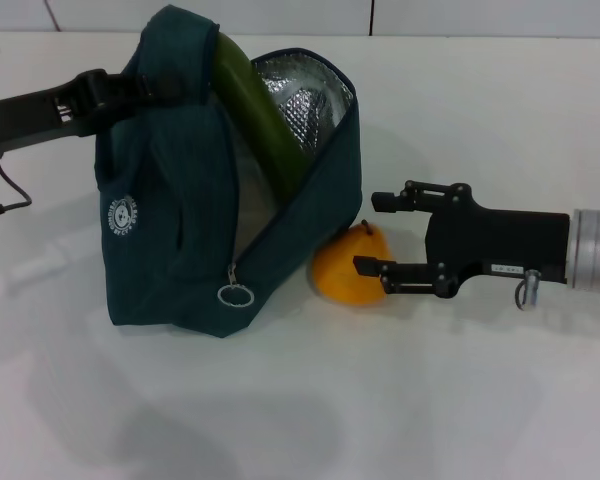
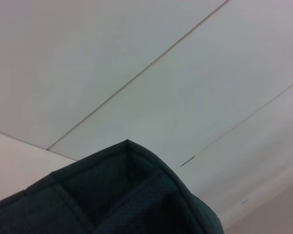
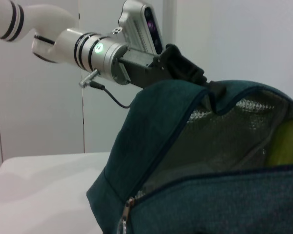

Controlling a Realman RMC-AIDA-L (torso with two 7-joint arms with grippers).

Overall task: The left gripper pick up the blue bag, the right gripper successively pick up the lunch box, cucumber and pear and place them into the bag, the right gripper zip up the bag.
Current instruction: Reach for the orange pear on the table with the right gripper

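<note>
The blue bag (image 1: 180,230) stands open on the white table, its foil lining showing. My left gripper (image 1: 120,90) is shut on the bag's top edge and holds it up; the right wrist view shows this grip (image 3: 185,73) on the bag (image 3: 176,146). The cucumber (image 1: 260,110) leans inside the bag with its end sticking out; it also shows in the right wrist view (image 3: 288,141). The pear (image 1: 345,268) lies on the table against the bag's right side. My right gripper (image 1: 365,233) is open, its fingers reaching along the pear's right part. The lunch box is hidden.
The bag's ring zipper pull (image 1: 235,296) hangs at the low end of the open zip. The left wrist view shows only the bag's fabric corner (image 2: 127,195) under white wall panels. The left arm's thin black cable (image 1: 10,195) dangles at the far left.
</note>
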